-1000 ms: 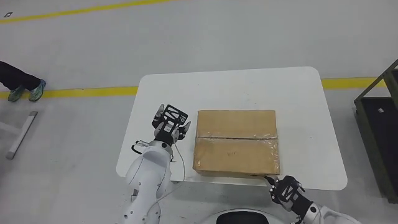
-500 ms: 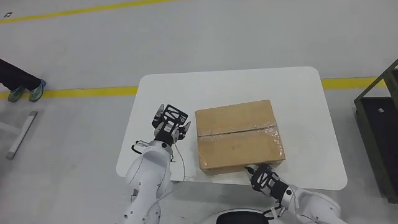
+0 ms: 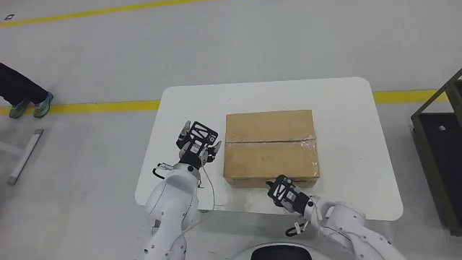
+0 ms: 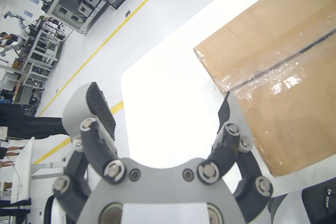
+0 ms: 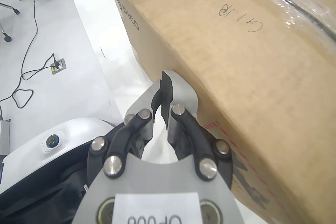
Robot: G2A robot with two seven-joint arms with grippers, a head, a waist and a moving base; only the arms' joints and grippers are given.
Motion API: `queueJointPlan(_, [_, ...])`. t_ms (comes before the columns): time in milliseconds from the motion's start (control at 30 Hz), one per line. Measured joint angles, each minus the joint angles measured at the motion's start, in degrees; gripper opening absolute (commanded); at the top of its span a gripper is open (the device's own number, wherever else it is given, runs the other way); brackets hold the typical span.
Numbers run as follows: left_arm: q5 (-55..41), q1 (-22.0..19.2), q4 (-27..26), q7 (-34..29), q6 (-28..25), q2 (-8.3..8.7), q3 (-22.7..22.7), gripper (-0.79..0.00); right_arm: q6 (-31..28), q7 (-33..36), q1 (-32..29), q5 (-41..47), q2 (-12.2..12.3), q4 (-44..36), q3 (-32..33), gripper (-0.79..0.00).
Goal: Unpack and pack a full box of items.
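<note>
A closed brown cardboard box (image 3: 271, 148), taped along its top seam, lies in the middle of the white table (image 3: 346, 108). My left gripper (image 3: 200, 139) stands open just beside the box's left end, with nothing between its fingers. In the left wrist view that gripper (image 4: 162, 99) frames bare tabletop, and one fingertip (image 4: 227, 104) sits right by the box's seam end. My right gripper (image 3: 283, 188) is shut and empty at the box's near side. In the right wrist view its tips (image 5: 164, 83) press against the box (image 5: 236, 51) wall.
Bare tabletop lies to the right of the box and beyond it. The table's near edge runs close behind my right gripper. A dark green rack (image 3: 437, 159) stands on the floor past the table's right end.
My right gripper has swept left along the box's near side. The box turned, then slid farther from me and sits square again. The left arm has kept still.
</note>
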Motion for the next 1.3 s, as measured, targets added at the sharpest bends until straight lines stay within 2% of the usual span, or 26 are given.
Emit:
queueJointPlan(133, [0.0,0.0,0.0,0.0,0.0,0.0,0.0,0.0,1.0,-1.4,0.0,2.0,-0.2,-0.7,0.1,-0.785])
queueJointPlan(267, [0.0,0.0,0.0,0.0,0.0,0.0,0.0,0.0,2.2,-3.8,-4.9,8.6,0.5,-6.0,4.9,-0.785])
queueJointPlan(433, [0.0,0.0,0.0,0.0,0.0,0.0,0.0,0.0,6.6,-8.8,-14.8,11.9,1.9,-16.0,15.3,-0.785])
queueJointPlan(500, [0.0,0.0,0.0,0.0,0.0,0.0,0.0,0.0,9.1,-10.2,-18.4,15.9,2.2,-18.8,20.0,-0.785])
queueJointPlan(600, [0.0,0.0,0.0,0.0,0.0,0.0,0.0,0.0,11.4,-11.1,-21.6,21.9,2.4,-20.1,26.0,-0.785])
queueJointPlan(700, [0.0,0.0,0.0,0.0,0.0,0.0,0.0,0.0,12.6,-9.7,-21.3,25.4,2.5,-17.1,29.5,-0.785])
queueJointPlan(833, [0.0,0.0,0.0,0.0,0.0,0.0,0.0,0.0,12.7,-7.9,-17.4,26.0,2.3,-11.4,28.5,-0.785])
queueJointPlan(1000, [0.0,0.0,0.0,0.0,0.0,0.0,0.0,0.0,11.6,-6.9,-11.3,23.0,1.9,-5.0,23.4,-0.785])
queueJointPlan(1300, [0.0,0.0,0.0,0.0,0.0,0.0,0.0,0.0,11.5,-6.8,-5.2,19.7,0.8,-0.1,15.4,-0.785])
